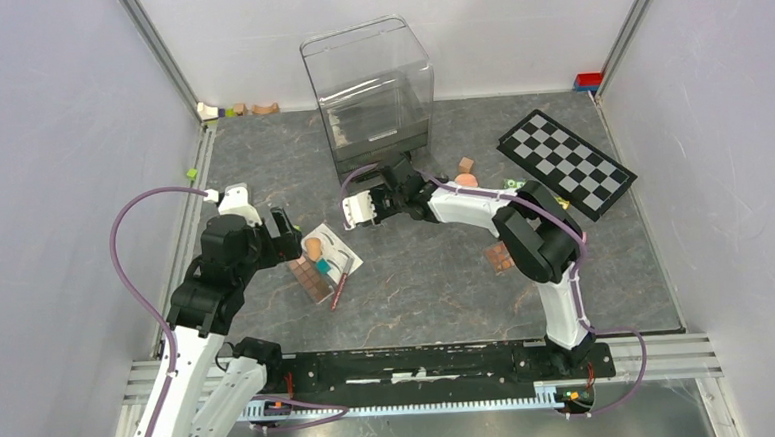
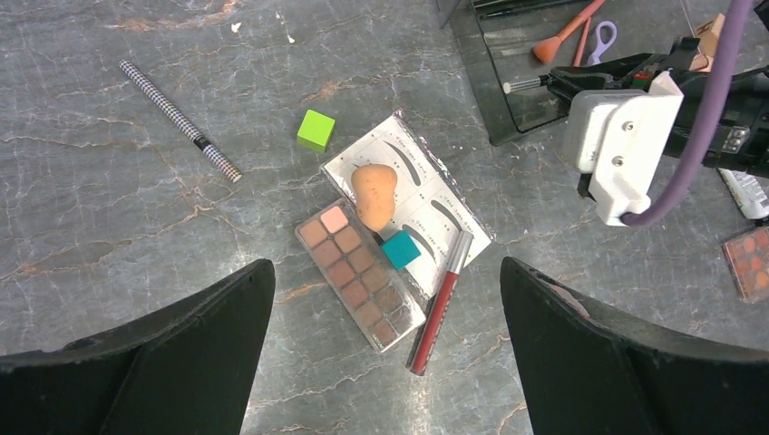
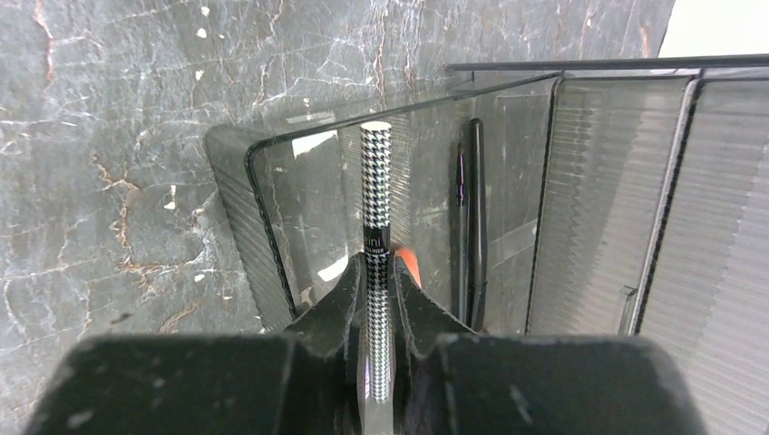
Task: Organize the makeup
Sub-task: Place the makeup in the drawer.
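- Grey marble-look table inside white walls; a clear organizer stands at upper centre of the top view, with a checkerboard to its right.
- Left gripper: jaws spread wide, nothing between them. It hangs over a small pile at centre-left of the top view.
- The pile (left wrist view, centre):
  - a white eyebrow card lies flat
  - a peach sponge sits on the card
  - a brown palette lies against the card's lower left edge
  - a teal cube sits on the card, touching the palette
  - a red lip pencil lies slanted along the card's lower right edge
- A green cube sits just above and left of the card, apart from it.
- A loose checked pencil lies alone in the upper left of the left wrist view, well apart from the pile.
- Right gripper: jaws clenched on a second checked pencil, held lengthwise. Its far end reaches past the rim of the organizer's front tray (contact with the tray floor: cannot tell).
- Inside the organizer, right wrist view: a thin black stick lies parallel to the held pencil, on its right.
- Inside the organizer, left wrist view, top right: a peach-tipped brush and lilac scissors.
- An orange palette is cut off by the right edge of the left wrist view.
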### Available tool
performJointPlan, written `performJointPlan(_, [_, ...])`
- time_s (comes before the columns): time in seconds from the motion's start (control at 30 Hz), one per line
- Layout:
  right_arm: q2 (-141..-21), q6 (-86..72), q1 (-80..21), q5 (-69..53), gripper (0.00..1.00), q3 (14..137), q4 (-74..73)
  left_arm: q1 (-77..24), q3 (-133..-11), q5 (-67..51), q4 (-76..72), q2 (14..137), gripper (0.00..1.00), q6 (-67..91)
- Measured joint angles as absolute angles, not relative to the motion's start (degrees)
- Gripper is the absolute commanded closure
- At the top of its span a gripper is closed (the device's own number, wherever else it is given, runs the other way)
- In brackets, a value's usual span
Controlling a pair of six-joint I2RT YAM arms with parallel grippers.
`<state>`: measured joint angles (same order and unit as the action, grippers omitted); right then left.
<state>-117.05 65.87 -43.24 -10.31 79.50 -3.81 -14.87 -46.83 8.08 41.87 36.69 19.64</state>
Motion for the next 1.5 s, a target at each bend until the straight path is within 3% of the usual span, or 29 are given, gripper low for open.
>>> performJointPlan(0.3, [-119.4,65.7,-42.9,-8.5,0.86,80.7,-4.0,-14.9,-46.8,8.1,41.9,36.7,0.0,19.6])
performJointPlan(0.47, [-120.6,65.6,-42.6,-7.4,0.76,81.4,-3.9,-14.9,-46.8,8.5,41.9,36.7,0.0,19.6])
performJointPlan(0.97, [-120.0,62.7,-42.2,-7.6,0.72,82.1,-3.9,-14.9,-46.8,8.5,41.9,36.8,0.0,19.6])
performJointPlan(1.5, [-89.1,36.8,-38.9,-12.8,0.71,53.4,19.4,-14.9,-46.8,8.5,41.9,37.5,0.0,19.6])
